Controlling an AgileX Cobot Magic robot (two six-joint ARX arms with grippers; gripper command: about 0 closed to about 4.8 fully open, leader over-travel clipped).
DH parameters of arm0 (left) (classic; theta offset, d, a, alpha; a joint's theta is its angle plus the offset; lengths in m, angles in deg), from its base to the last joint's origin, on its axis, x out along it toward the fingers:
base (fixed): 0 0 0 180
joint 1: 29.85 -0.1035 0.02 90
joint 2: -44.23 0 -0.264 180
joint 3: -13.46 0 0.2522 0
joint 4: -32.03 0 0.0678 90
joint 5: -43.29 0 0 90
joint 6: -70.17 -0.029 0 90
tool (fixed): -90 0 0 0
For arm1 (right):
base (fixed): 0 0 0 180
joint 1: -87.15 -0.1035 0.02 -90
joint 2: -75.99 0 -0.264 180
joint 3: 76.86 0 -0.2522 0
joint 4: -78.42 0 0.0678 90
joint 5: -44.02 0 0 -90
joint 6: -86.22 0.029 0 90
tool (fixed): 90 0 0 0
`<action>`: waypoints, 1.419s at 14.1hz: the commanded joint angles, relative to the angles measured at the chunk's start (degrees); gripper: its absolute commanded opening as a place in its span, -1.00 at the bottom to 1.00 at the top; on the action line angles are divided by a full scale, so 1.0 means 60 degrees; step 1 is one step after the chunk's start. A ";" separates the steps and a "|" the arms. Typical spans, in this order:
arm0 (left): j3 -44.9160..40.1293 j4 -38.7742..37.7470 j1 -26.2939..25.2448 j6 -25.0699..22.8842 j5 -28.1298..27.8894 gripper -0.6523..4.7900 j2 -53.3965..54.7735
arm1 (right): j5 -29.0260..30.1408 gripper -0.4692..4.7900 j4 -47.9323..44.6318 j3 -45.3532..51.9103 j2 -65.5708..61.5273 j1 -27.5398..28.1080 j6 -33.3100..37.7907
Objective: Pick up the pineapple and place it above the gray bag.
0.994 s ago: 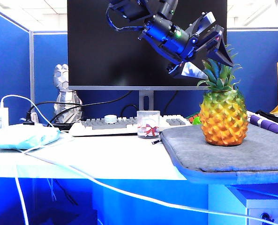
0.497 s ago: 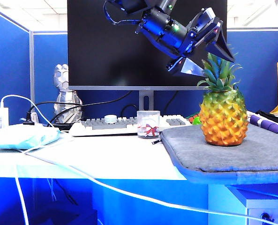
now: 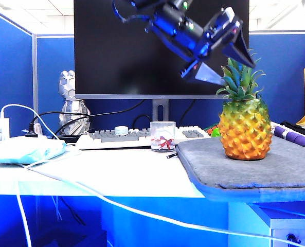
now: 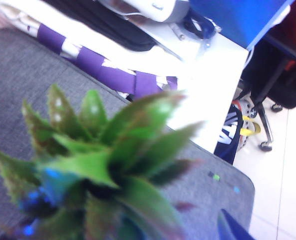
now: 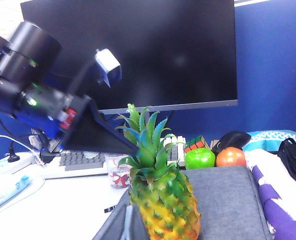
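Your pineapple [image 3: 244, 131] stood upright on the gray bag [image 3: 275, 167]; the left gripper [image 3: 223, 54] hung spread beside its crown; the right gripper was closed. It looked stiff, bumpy plastic, best gripped by the body

1. The left arm reaches in from 12 o'clock of the exterior view, slanting down toward 4 o'clock.
2. The left gripper [image 3: 233, 59] has its fingers [image 3: 238, 47] spread wide, holding nothing.
3. The right gripper's closed fingertips appear in the right wrist view.
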 commanded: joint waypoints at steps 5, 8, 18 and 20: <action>0.0062 -0.1614 -0.0098 -0.1286 -0.0903 1.00 -0.0809 | 0.0011 -0.81 -0.0328 0.0084 -0.0004 -0.0004 0.0051; 0.0062 -0.2521 -0.0554 -0.1392 -0.1147 1.00 -0.1654 | 0.0007 -0.80 -0.0386 0.0084 -0.0004 -0.0007 0.0051; 0.0047 -0.3504 -0.1858 -0.1916 -0.4124 0.88 -0.5056 | -0.0109 -0.80 -0.0809 0.0084 -0.0004 0.0000 0.0040; 0.0047 -0.4280 -0.1854 -0.1923 -0.4615 0.67 -0.5566 | -0.0109 -0.80 -0.0812 0.0084 -0.0004 0.0000 0.0040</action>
